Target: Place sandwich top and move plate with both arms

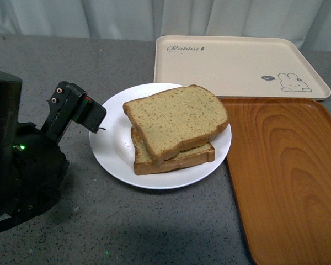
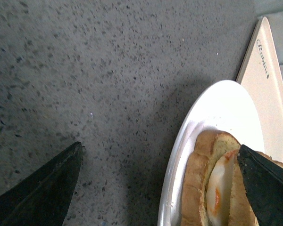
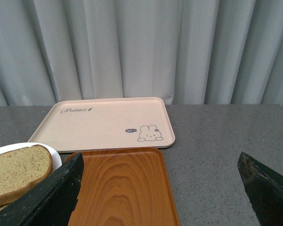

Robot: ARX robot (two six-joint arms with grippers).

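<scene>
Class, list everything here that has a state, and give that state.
sandwich top: laid askew on the egg slice
plate: on the table, bearing both slices
left gripper: open, empty
right gripper: open, empty
rabbit tray: nothing on it
wooden tray: nothing on it where visible

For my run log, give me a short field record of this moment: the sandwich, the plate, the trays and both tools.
sandwich top: lying skewed on the lower slice
filling: fried egg between the slices
plate: on the grey table, holding the sandwich
left tool: open, holding nothing, at the plate's left rim
right tool: open, holding nothing
rabbit tray: behind the plate
wooden tray: right of the plate
</scene>
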